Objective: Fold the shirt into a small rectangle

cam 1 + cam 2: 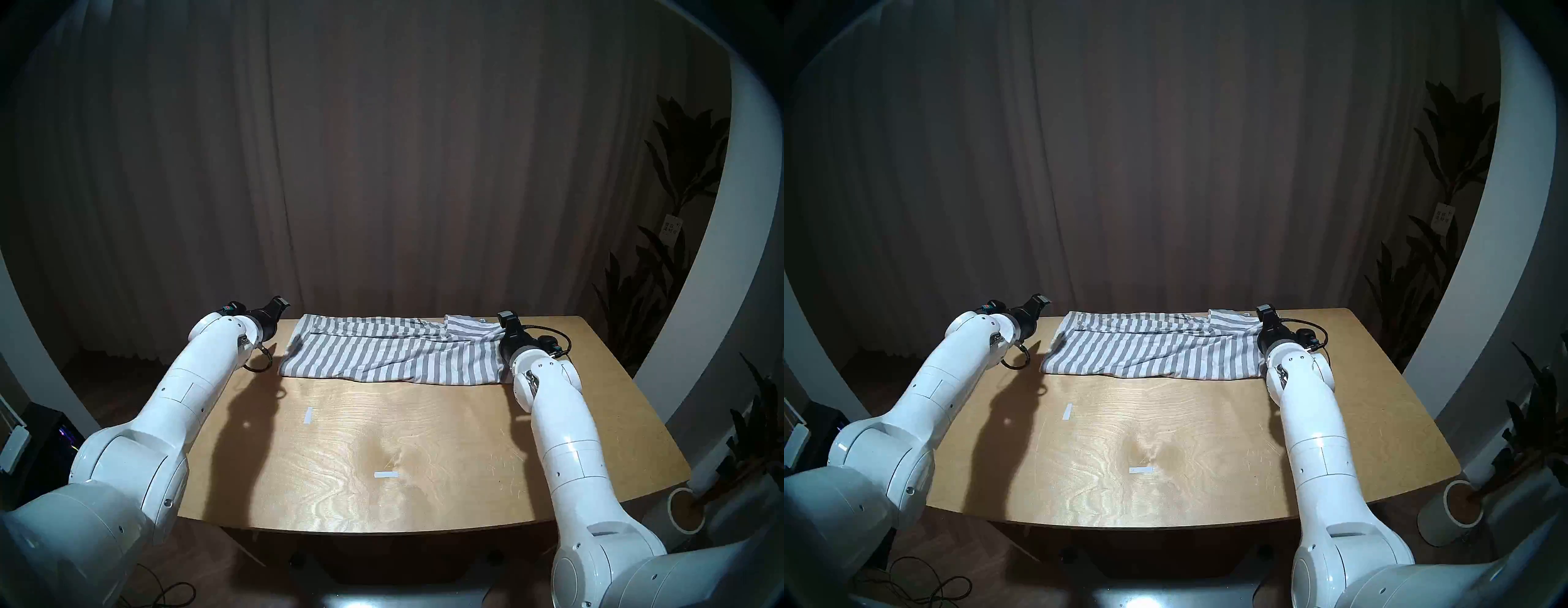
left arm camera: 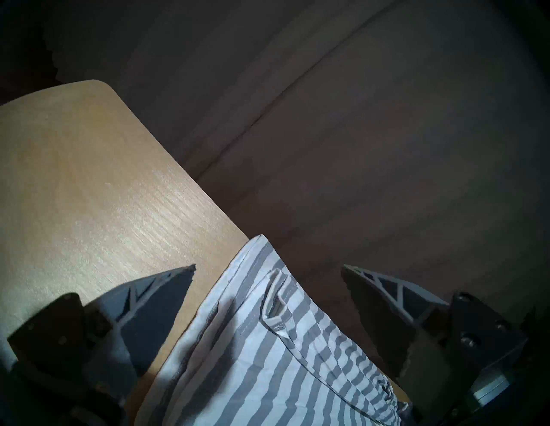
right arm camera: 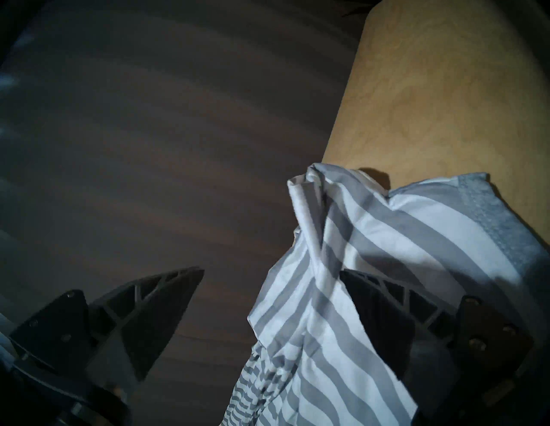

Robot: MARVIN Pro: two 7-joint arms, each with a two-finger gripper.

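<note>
The grey-and-white striped shirt [image 1: 394, 356] [image 1: 1153, 348] lies folded as a long band along the far edge of the wooden table [image 1: 382, 446]. My left gripper [image 1: 278, 305] [image 1: 1040, 301] hovers open at the band's left end. In the left wrist view the shirt's corner [image 2: 268, 357] lies between the spread fingers of the left gripper [image 2: 268, 266]. My right gripper [image 1: 507, 318] [image 1: 1265, 310] is open at the right end. There a bunched sleeve [image 3: 372, 238] lies below one finger of the right gripper [image 3: 271, 271], and nothing is pinched.
Two white tape strips [image 1: 308, 415] [image 1: 386, 474] mark the table's near half. A dark curtain [image 1: 382, 170] hangs just behind the far edge. Potted plants [image 1: 679, 212] and a white pot [image 1: 685, 509] stand off the table's right side.
</note>
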